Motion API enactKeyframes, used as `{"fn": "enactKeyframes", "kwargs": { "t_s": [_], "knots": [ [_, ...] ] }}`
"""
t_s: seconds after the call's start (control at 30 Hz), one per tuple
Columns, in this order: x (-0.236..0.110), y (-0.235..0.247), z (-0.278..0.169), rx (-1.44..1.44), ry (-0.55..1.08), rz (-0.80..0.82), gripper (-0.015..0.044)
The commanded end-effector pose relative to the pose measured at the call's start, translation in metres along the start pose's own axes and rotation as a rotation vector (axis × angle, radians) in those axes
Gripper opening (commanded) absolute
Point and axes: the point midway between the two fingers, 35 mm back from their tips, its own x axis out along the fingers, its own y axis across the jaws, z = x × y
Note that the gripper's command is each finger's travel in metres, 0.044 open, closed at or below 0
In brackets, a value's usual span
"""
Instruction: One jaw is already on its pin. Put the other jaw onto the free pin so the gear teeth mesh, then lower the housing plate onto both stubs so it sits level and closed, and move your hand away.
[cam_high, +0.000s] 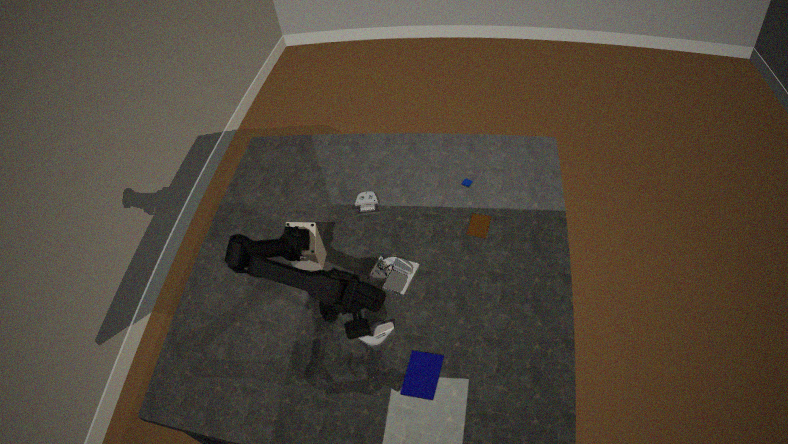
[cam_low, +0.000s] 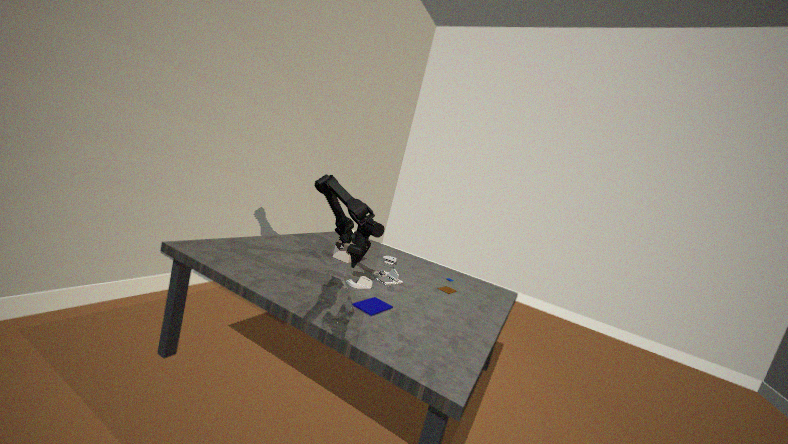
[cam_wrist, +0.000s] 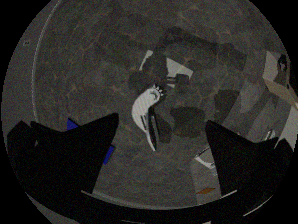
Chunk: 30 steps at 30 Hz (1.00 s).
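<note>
The loose white jaw (cam_high: 384, 330) (cam_low: 361, 283) (cam_wrist: 142, 107) lies on the table, its small gear teeth at one end in the wrist view. My gripper (cam_high: 357, 329) (cam_low: 354, 264) (cam_wrist: 164, 121) is open and empty above it; in the wrist view the jaw lies between and beyond the wide-apart fingertips, nearer the left one. The white base (cam_high: 397, 282) (cam_low: 390, 277) stands beside it, with parts on top; the seated jaw and the free pin are too small to tell apart. The white housing plate (cam_high: 366, 198) (cam_low: 389, 259) is away from the base, farther back.
A dark blue square (cam_high: 422, 375) (cam_low: 372, 306) lies near the loose jaw. An orange square (cam_high: 479, 226) (cam_low: 447, 290) (cam_wrist: 205, 191) and a small blue square (cam_high: 467, 182) (cam_low: 449, 279) lie beyond the base. A pale block (cam_high: 318, 253) (cam_low: 341, 254) stands at the arm's foot.
</note>
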Motion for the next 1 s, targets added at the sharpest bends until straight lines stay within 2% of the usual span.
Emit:
{"fn": "enactKeyframes", "kwargs": {
  "t_s": [0.0, 0.6, 0.97],
  "knots": [
    [0.0, 0.0, 0.0, 0.0, 0.0, 0.0, 0.044],
    [0.0, 0.0, 0.0, 0.0, 0.0, 0.0, 0.044],
    [0.0, 0.0, 0.0, 0.0, 0.0, 0.0, 0.0151]
  ]
}}
